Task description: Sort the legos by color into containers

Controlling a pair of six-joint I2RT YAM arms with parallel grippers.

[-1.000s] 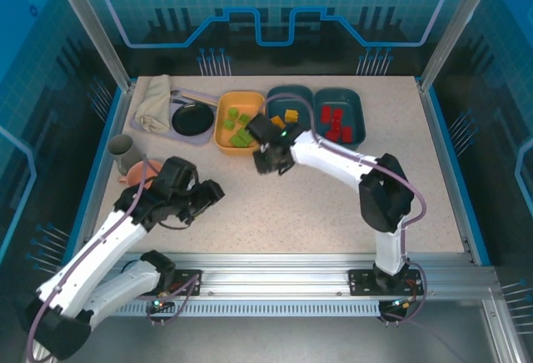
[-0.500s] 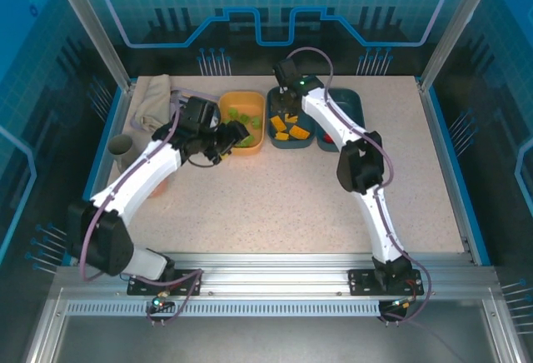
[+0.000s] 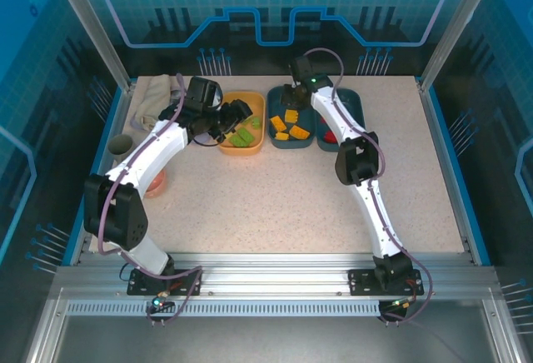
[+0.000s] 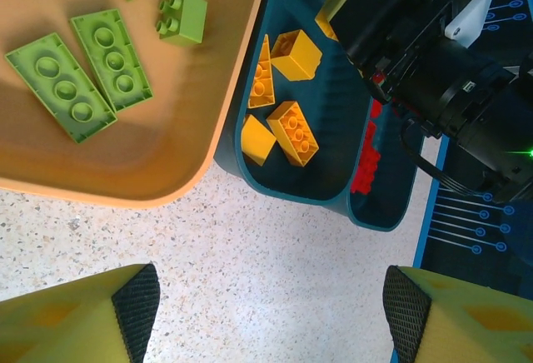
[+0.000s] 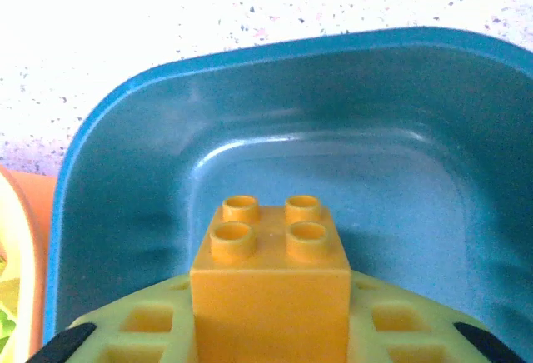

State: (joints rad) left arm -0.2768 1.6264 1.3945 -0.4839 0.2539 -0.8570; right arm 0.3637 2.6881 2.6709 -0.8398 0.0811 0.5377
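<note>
My right gripper (image 5: pixel 271 334) is shut on an orange-yellow lego (image 5: pixel 271 284), studs up, above the far end of the middle teal container (image 5: pixel 350 171). From above, this gripper (image 3: pixel 291 97) hangs over that container (image 3: pixel 291 146), where several orange-yellow legos (image 3: pixel 288 126) lie. My left gripper (image 3: pixel 236 116) is open over the orange-yellow container (image 3: pixel 241 151), which holds lime green legos (image 4: pixel 100 63). Its fingers (image 4: pixel 137 305) are spread above bare table with nothing between them. Red legos (image 4: pixel 366 163) lie in the right teal container (image 3: pixel 355 117), partly hidden by the right arm.
At the back left lies a folded cloth (image 3: pixel 152 96). A grey cup (image 3: pixel 121 142) and a small pink bowl (image 3: pixel 155 182) stand by the left edge. The right arm stretches along the right middle of the table.
The left arm has swung from the front left to the orange-yellow container. The right gripper has carried the orange-yellow lego from the table's middle to the far end of the middle teal container.
</note>
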